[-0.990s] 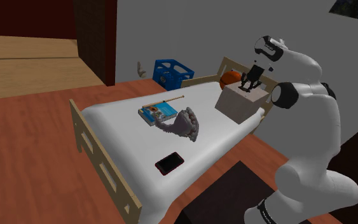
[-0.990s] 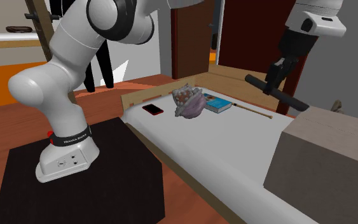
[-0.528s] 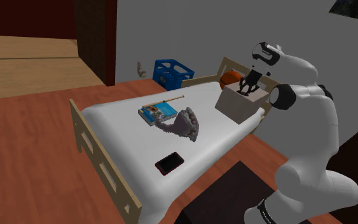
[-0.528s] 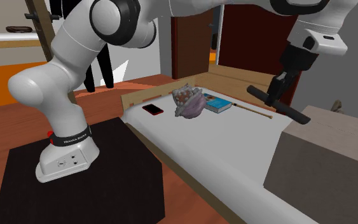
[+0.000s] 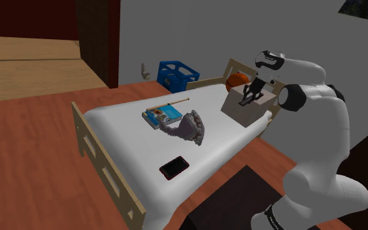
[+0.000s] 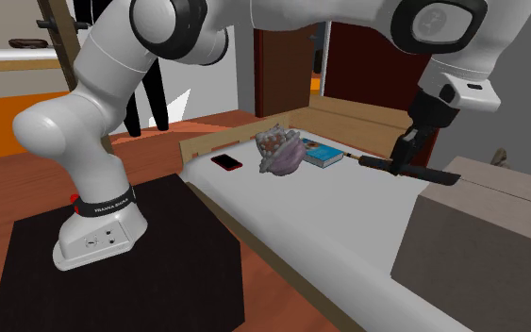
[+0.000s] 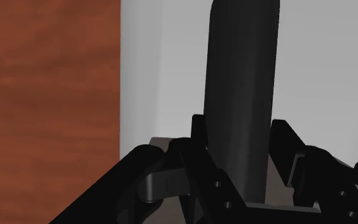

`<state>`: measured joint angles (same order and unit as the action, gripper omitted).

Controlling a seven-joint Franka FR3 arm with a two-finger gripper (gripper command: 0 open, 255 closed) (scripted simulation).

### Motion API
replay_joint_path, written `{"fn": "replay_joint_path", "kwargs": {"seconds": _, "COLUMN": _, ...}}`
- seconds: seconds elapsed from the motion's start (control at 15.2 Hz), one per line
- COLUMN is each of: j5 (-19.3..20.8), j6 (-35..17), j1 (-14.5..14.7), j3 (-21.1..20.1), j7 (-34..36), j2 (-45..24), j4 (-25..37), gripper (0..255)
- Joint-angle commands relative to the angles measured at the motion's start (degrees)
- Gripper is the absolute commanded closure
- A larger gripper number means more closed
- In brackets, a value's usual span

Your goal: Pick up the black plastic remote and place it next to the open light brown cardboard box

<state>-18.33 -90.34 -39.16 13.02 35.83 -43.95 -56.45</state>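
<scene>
The white arm (image 5: 319,124) is reaching out bent, its gripper (image 6: 406,157) angling downward, fingers (image 7: 198,135) clasping the black remote (image 7: 241,76) between them.

1. The shoulder view looks down from beside the arm (image 5: 319,131), over the bed (image 5: 123,127) toward the grey wall (image 5: 208,32).
2. The second exterior view sits low by the cardboard box (image 6: 480,245), facing back along the same bed to the stand (image 6: 159,292).
3. The wrist view looks along the hand (image 7: 241,137), close on the black remote (image 7: 241,63).

Remote (image 6: 433,174) over bed (image 6: 329,212) — nr box (image 6: 485,236)
</scene>
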Motion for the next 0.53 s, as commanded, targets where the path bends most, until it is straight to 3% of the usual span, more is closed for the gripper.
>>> {"fn": "replay_joint_path", "kwargs": {"seconds": 0.0, "j5": 0.0, "j6": -1.3, "j1": 0.1, "j3": 0.0, "j7": -0.2, "j2": -0.3, "j4": -1.3, "gripper": 255}}
{"fn": "replay_joint_path", "kwargs": {"seconds": 0.46, "j5": -0.3, "j6": -6.3, "j1": 0.7, "j3": -0.1, "j7": -1.3, "j2": -0.7, "j4": -5.9, "gripper": 255}}
